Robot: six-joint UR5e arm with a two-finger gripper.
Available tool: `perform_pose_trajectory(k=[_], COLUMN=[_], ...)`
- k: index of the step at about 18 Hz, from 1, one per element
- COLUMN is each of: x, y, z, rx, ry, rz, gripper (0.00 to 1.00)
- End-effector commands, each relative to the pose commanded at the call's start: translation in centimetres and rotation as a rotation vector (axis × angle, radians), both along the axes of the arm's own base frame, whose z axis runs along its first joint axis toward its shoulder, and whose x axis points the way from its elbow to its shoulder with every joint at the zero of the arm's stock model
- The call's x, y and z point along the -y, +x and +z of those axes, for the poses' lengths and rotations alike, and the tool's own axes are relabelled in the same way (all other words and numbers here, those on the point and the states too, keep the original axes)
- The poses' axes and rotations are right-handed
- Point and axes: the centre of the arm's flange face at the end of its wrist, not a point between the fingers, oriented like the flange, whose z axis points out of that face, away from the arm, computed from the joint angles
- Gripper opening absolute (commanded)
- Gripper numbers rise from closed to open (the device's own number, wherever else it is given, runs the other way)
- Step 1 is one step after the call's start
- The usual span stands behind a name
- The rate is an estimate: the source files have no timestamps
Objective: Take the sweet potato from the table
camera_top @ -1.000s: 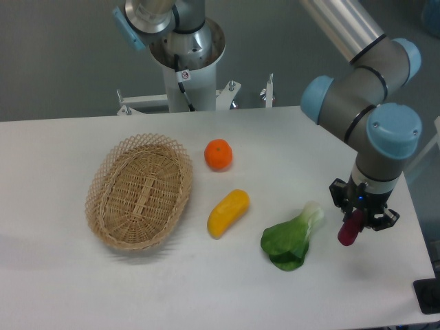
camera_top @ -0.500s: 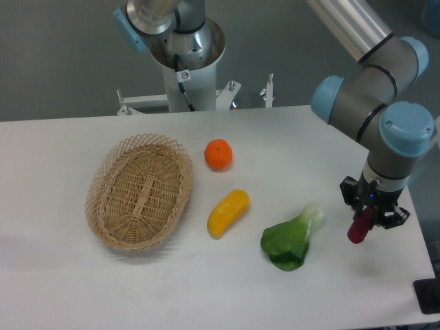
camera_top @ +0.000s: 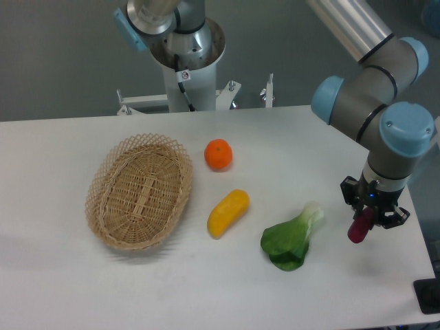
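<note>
One black two-finger gripper [camera_top: 372, 212], closed around a small dark magenta-purple sweet potato [camera_top: 358, 227] hanging end-down, near the right edge of the large white tabletop [camera_top: 69, 289]. Just left, a leafy green bok choy [camera_top: 291, 238]. Farther left, a yellow oblong vegetable [camera_top: 228, 212]. Likely risk: slipping free, since gripped only at its upper end.

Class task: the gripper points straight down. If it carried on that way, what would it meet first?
Most likely the bare table. The gripper already holds the sweet potato, whose lower end would touch first; its height above the surface is unclear.
</note>
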Motion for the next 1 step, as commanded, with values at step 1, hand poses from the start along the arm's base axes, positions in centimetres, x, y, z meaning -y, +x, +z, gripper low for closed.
perform_pose_trajectory(k=[1], x=[0.03], y=[0.06], z=[-0.15], rx=[0.003], ry=[-0.001], rz=[0.003], gripper=[0.3])
